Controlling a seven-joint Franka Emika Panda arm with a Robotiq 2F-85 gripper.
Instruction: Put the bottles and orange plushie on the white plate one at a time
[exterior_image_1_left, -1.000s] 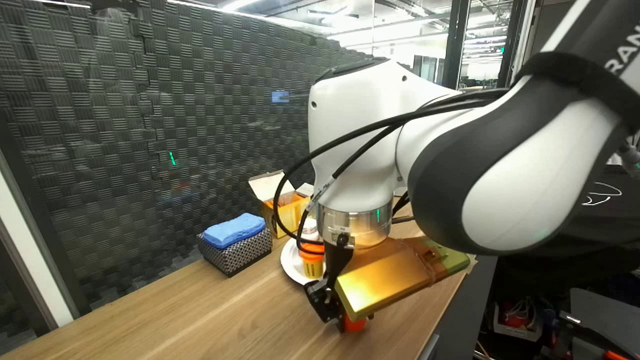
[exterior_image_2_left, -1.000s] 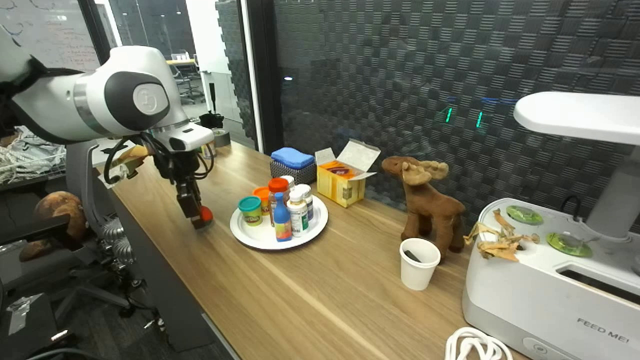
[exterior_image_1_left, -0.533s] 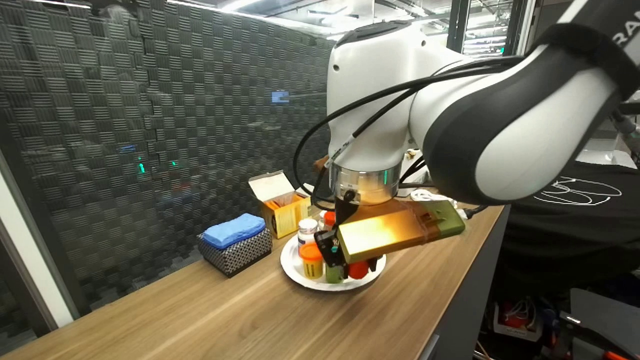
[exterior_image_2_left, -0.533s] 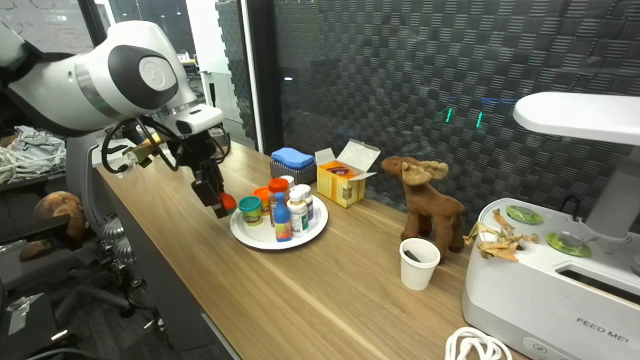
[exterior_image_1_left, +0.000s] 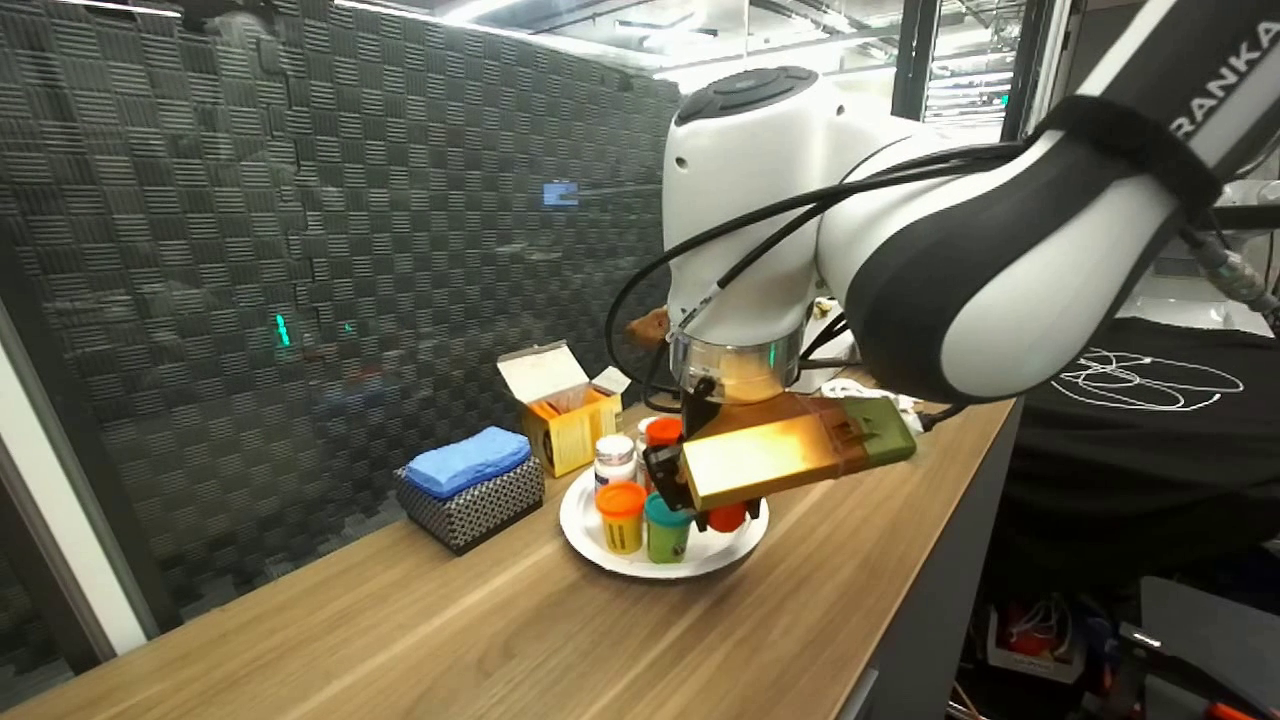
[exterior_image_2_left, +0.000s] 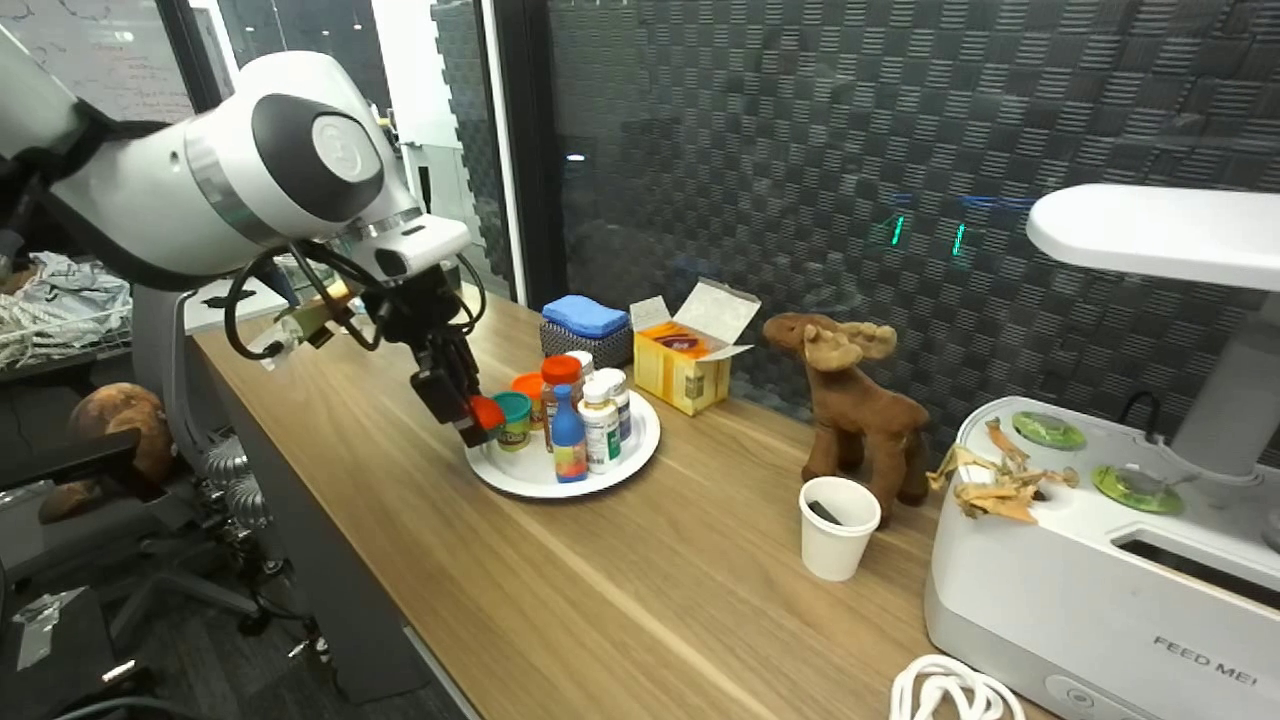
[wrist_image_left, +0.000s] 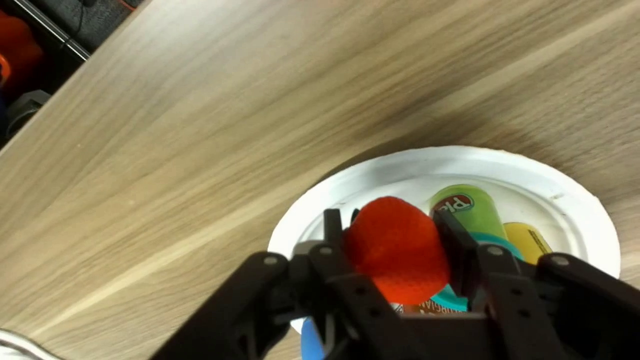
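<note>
The orange plushie (wrist_image_left: 397, 250), a round red-orange lump, is squeezed between the fingers of my gripper (wrist_image_left: 392, 227). In an exterior view the plushie (exterior_image_2_left: 487, 412) hangs just above the left side of the white plate (exterior_image_2_left: 530, 487), right beside a green tub with a teal lid (exterior_image_2_left: 513, 432); whether they touch I cannot tell. Standing on the plate are white bottles (exterior_image_2_left: 601, 435), a brown bottle with a red cap (exterior_image_2_left: 561, 372), a blue bottle (exterior_image_2_left: 569, 445) and a yellow tub with an orange lid (exterior_image_1_left: 621, 525). The wrist view has the plate (wrist_image_left: 360, 175) below the plushie.
Behind the plate are a yellow open box (exterior_image_2_left: 682, 375) and a patterned box with a blue cloth (exterior_image_2_left: 585, 316). A toy moose (exterior_image_2_left: 860, 410), a white cup (exterior_image_2_left: 838, 530) and a white planter (exterior_image_2_left: 1060, 590) stand farther along the table. The table's edge (exterior_image_1_left: 905, 600) runs along one side.
The gripper has lifted off the table beside the plate with the plushie held, and moved over the plate's near side. The plate and the tubs on it have shifted slightly.
</note>
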